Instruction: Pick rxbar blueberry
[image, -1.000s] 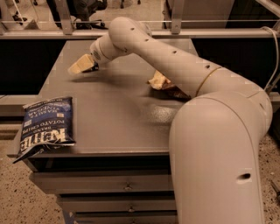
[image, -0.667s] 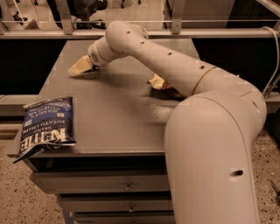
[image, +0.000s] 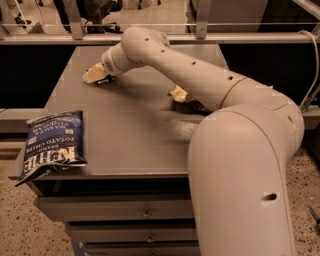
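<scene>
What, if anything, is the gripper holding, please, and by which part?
It cannot be told: the gripper is down at the table's far left, beside a small dark object.

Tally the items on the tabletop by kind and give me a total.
Chip bags: 2 (dark blue Kettle bag at the front left; cream bag mostly hidden behind the arm)
Snack bars: 1 (small dark bar, partly hidden under the gripper at the back left)
Total: 3
</scene>
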